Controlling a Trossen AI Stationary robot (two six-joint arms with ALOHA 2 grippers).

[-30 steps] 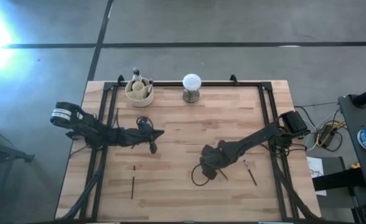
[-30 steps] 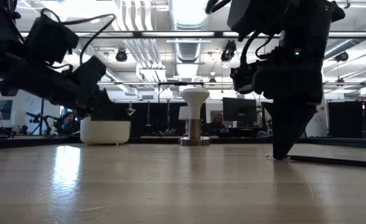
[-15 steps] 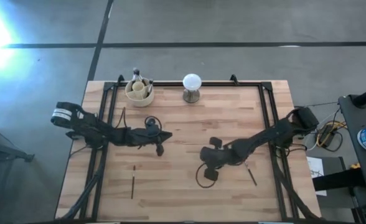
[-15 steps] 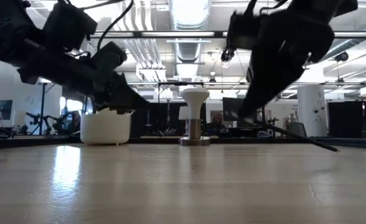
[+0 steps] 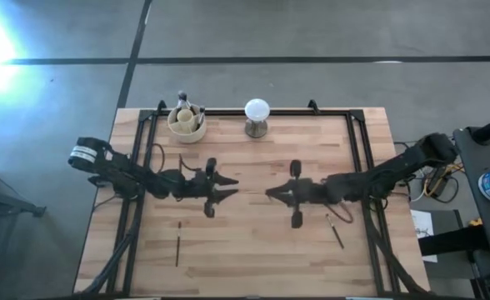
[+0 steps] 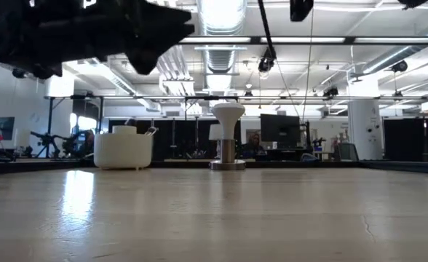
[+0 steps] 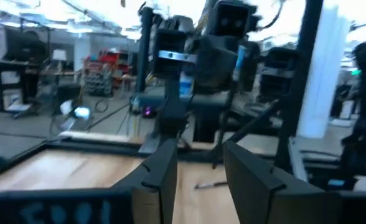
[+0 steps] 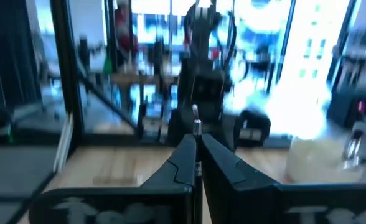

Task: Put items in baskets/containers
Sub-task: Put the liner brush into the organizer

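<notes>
Both arms now raised, facing mid-table.

Both dark six-joint arms stretch high and nearly level over the table from opposite sides, their claws pointing at each other near the middle, a little apart. The left claw (image 5: 228, 185) has its two dark fingers (image 7: 164, 171) spread, a clear gap between them. The right claw (image 5: 272, 192) has its fingers (image 8: 184, 163) pressed close together, a thin metal-tipped stick showing just above their tips.
</notes>
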